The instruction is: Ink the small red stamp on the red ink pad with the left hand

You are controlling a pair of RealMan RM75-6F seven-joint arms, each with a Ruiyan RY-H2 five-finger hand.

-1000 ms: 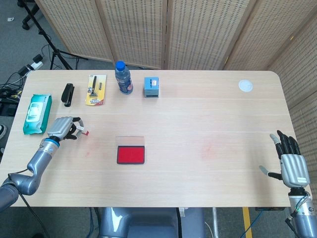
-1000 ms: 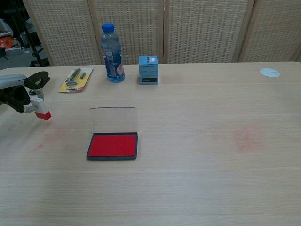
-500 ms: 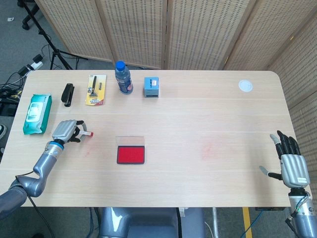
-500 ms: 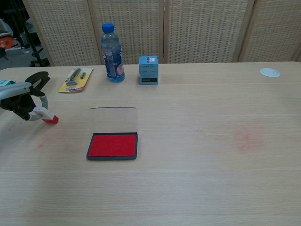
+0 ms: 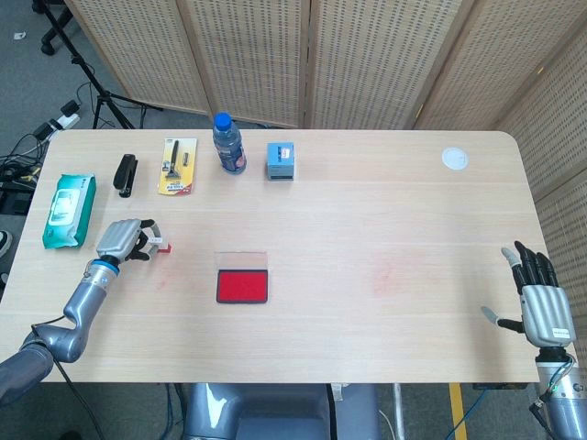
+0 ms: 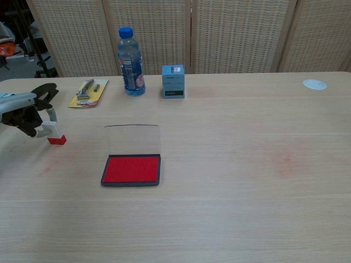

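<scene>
Our left hand (image 6: 24,112) pinches the stamp (image 6: 55,133) at the frame's left edge, well apart from the ink pad (image 6: 131,169) at centre-left; the thin pinch could slip, and we might clip the raised lid.

Bright, even overhead light, soft faint shadows, both views sharp and glare-free.

On the counter (image 5: 367,220), the ink pad (image 5: 242,286) lies near-centre; the stamp (image 6: 55,133) sits left of it; bottle (image 5: 229,143) and box (image 5: 281,161) stand far behind.
</scene>
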